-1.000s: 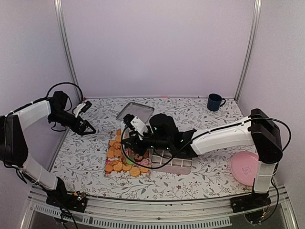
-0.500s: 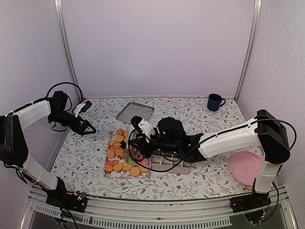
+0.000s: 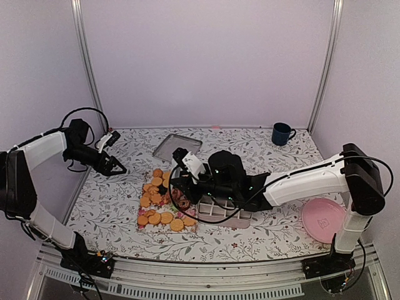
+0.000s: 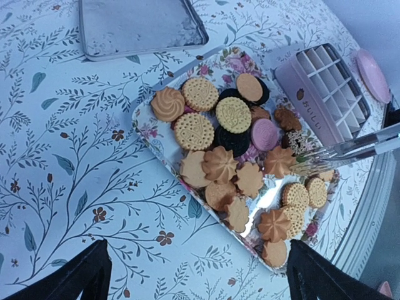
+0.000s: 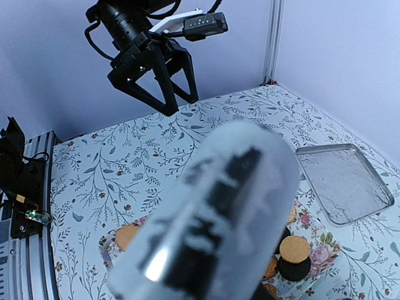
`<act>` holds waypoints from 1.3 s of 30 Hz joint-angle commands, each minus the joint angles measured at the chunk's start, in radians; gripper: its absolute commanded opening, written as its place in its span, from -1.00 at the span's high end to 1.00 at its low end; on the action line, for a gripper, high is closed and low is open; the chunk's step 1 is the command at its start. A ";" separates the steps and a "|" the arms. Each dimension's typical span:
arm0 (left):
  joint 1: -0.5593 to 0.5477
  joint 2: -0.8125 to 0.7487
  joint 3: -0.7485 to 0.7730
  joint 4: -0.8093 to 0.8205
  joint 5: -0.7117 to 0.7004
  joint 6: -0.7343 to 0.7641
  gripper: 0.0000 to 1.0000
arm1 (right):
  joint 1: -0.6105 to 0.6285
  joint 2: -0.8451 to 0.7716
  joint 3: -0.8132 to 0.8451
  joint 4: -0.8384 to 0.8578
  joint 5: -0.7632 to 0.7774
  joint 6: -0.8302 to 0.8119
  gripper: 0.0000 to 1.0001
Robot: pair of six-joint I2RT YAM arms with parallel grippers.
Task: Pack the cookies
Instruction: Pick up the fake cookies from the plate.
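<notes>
Fingers (image 4: 84,275) of the left gripper (image 3: 116,170) stand spread wide with nothing between them, hovering above the flowered tablecloth (image 3: 106,206) near the table's left edge, well apart from everything else. To its right, the cookies (image 4: 233,115) lie crowded on a rectangular floral tray (image 4: 145,128) near the middle of the table: mostly golden-orange rounds and flower shapes, a few dark chocolate ones, one pink one among them and a bit of green at the tray's near side in the top view. Behind the tray, apart from it, sits a shallow metal pan (image 3: 177,147). A metal utensil with forked tips (image 4: 350,147) reaches in from the right, its tips over the cookies at the tray's right end; whether it touches one I cannot tell. The right gripper (image 3: 180,187) hangs well above that same end of the tray, and its own camera is blocked by a blurred shiny shape (image 5: 212,219), so I cannot tell how its fingers stand. Just beside the tray is a white divided box (image 3: 225,214). Farther right, a dark blue mug (image 3: 282,134) stands at the back, and a pink plate (image 3: 322,220) lies near the front right corner.
</notes>
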 commanded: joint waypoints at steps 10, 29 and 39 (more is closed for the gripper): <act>0.004 -0.004 -0.006 0.024 0.028 -0.017 -0.94 | -0.057 -0.088 -0.023 -0.003 0.001 0.080 1.00; 0.004 -0.004 -0.007 0.020 0.031 -0.009 -0.90 | -0.134 -0.094 -0.083 -0.030 -0.189 0.203 1.00; 0.003 0.002 -0.005 0.019 0.034 -0.009 -0.90 | -0.134 -0.176 -0.061 -0.010 -0.121 0.162 1.00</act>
